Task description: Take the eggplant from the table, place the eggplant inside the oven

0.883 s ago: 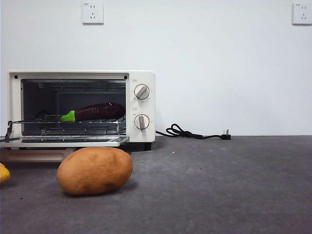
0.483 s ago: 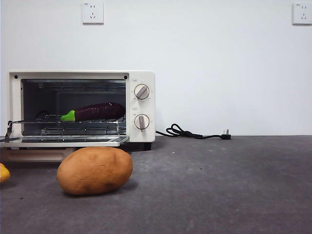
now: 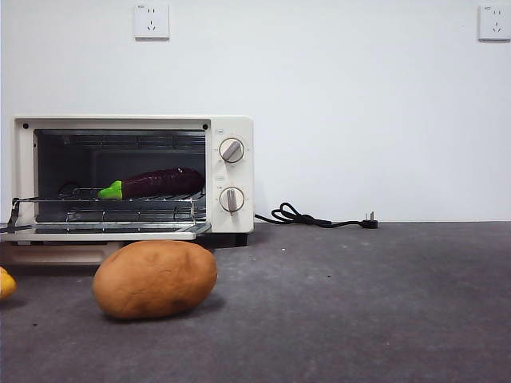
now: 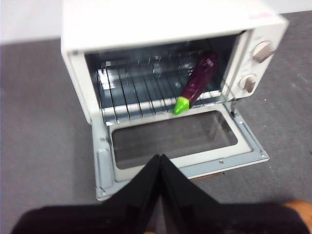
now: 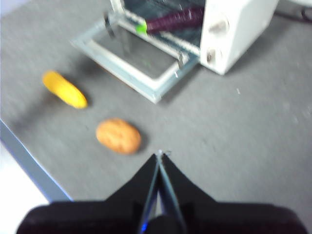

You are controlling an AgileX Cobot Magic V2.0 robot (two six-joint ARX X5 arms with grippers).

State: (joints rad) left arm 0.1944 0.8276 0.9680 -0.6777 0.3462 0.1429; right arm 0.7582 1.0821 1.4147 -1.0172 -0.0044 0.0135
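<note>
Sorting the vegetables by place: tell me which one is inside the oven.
The eggplant, dark purple with a green cap, lies on the wire rack of the oven. The potato and the yellow piece lie on the table.

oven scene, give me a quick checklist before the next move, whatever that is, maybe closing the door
1. Long dark-purple eggplant with green cap lying on the wire rack inside the cream-white toaster oven: ok.
2. Eggplant fully behind the door line: cannot tell; in the left wrist view the green cap sits at the rack's front edge.
3. Oven's glass door folded down flat, nothing lying on it: ok.
4. Left hand shut, empty, held off in front of the door: ok.
5. Right hand shut, empty, above the dark grey table: ok.
6. Rounded tan potato on the table in front of the door, possibly in an arm's way: cannot tell.
</note>
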